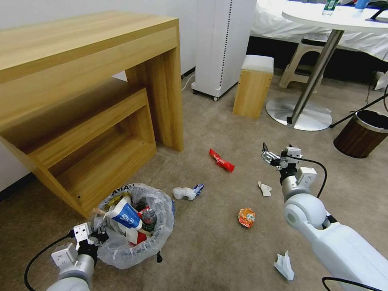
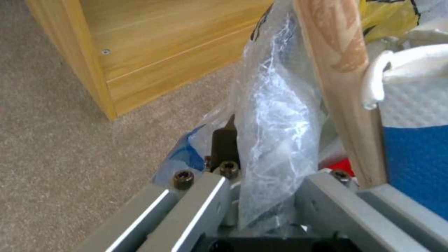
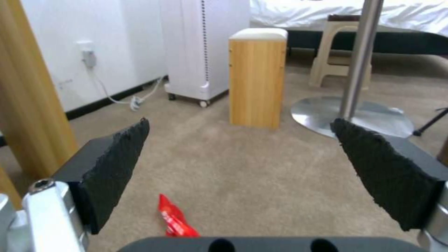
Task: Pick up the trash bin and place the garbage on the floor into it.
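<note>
Left wrist view puts the left gripper (image 2: 261, 196) right at the edge of the trash bin (image 2: 275, 115): its jaws are clamped on the crinkled plastic liner and the rim beneath it, one dark finger outside the bag, the other side buried in plastic. A grip at the rim seems chosen so the mouth stays clear and facing up while the arm carries it. Just inside the bag, a wooden stick (image 2: 343, 87) leans against the rim next to a blue-white paper cup (image 2: 411, 147), with a yellow wrapper (image 2: 390, 15) behind.

From the head view, the bin (image 1: 135, 224) sits low at the robot's left, close to the foot of the wooden bench (image 1: 87, 101), already part-filled with litter. I cannot tell whether its feet touch the floor (image 1: 210, 129).

The right gripper (image 1: 270, 157) hangs above the carpet with its jaws wide apart and nothing between them, pointed level across the room toward the stool and table base, with the red wrapper (image 1: 221, 160) lying below and to its left. In the right wrist view that wrapper (image 3: 175, 218) shows low between the two padded fingers (image 3: 114, 168), but off to the left, so the arm is not yet lined up for a pick there.

Other garbage lies loose on the floor: a crumpled tissue (image 1: 185, 192) near the bin, a paper scrap (image 1: 265, 188) beside the right arm, an orange wrapper (image 1: 246, 217), and another white scrap (image 1: 284, 264) nearest the robot. The job looks well under way, not finished.
</note>
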### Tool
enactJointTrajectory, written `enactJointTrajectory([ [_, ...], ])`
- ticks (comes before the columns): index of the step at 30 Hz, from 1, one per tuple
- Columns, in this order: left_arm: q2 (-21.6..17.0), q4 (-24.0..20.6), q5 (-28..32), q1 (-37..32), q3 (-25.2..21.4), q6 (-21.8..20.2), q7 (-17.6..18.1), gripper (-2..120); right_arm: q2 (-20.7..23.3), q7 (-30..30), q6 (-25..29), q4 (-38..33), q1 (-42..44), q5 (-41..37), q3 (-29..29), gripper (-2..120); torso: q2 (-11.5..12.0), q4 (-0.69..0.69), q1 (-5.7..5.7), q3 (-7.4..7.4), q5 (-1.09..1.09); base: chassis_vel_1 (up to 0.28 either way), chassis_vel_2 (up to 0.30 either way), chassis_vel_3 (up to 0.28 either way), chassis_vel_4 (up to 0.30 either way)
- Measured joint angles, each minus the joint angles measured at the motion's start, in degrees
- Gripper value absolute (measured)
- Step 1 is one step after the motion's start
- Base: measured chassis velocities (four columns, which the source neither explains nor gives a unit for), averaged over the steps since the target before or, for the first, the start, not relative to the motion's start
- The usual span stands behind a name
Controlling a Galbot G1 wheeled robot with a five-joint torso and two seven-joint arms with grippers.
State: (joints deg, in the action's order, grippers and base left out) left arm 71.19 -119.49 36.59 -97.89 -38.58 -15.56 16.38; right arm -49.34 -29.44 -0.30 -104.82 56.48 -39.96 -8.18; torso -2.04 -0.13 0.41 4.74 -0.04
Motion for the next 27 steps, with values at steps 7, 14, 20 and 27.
enactJointTrajectory([
  [7,-0.1,0.2,0.5,0.2,-0.4,0.0,0.8,0,-0.5,0.7,0.0,0.5,-0.8,0.3,1.1,100,0.0,-0.01,0.00,0.00,0.00,0.000,0.000,0.000,0.000],
  [14,-0.4,0.3,1.1,0.1,-0.8,-0.1,1.3,0,-0.8,1.4,0.5,1.5,-1.8,0.5,2.3,100,0.0,-0.01,0.00,0.00,0.01,0.000,0.000,0.000,0.000],
  [20,-0.2,0.7,1.0,0.1,-0.9,-0.2,1.3,0,-1.2,1.7,0.9,2.1,-2.6,0.4,3.5,100,0.0,-0.01,0.00,0.00,0.00,0.000,0.000,0.000,0.000],
  [27,0.0,0.8,1.0,0.3,-0.8,-0.1,1.3,0,-1.3,2.0,1.3,2.6,-3.1,0.5,4.3,100,0.0,-0.01,0.00,0.00,0.00,-0.018,0.022,0.019,-0.030],
])
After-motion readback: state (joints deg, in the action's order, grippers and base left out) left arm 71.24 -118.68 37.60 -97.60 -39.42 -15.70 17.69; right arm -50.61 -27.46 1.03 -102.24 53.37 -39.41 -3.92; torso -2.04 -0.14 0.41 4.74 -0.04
